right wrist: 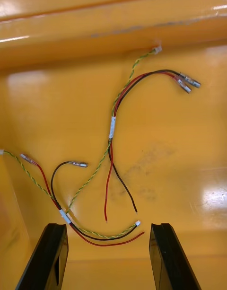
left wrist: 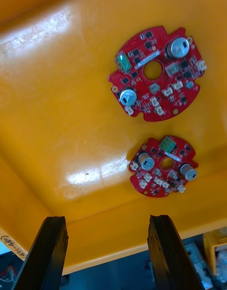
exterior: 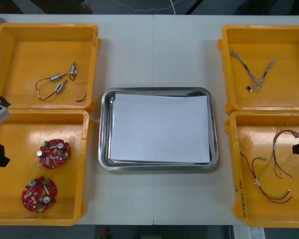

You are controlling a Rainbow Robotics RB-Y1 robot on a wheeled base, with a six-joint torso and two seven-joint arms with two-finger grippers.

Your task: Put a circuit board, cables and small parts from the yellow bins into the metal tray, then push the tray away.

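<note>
Right now the left claw (left wrist: 108,220) hangs over the near left yellow bin (exterior: 10,139), its two black fingers spread apart with just the bin's side wall and rim between them. Two round red circuit boards lie flat in that bin, the nearer board (exterior: 39,193) and the farther board (exterior: 54,152). They are close together but not touching, and both lie beyond the fingertips. The far left yellow bin (exterior: 20,45) holds small metal parts (exterior: 65,79) joined to thin black cables (exterior: 42,87).

The right claw (right wrist: 109,226) hangs over the near right yellow bin (exterior: 249,209), its fingers likewise spread wide and pinching nothing. A loose tangle of red, black and yellow twisted cables (right wrist: 112,129) lies on that bin's floor. One loop of it runs across the gap between the fingers, just at their tips; whether the tips touch the wires is hard to tell. The far right yellow bin (exterior: 289,40) holds a twisted blue and white cable (exterior: 254,74).

Between the two pairs of bins, on the light bench (exterior: 154,50), sits the metal tray (exterior: 105,129). It stands apart from all four bins, and a white sheet (exterior: 159,129) covers its inside.
</note>
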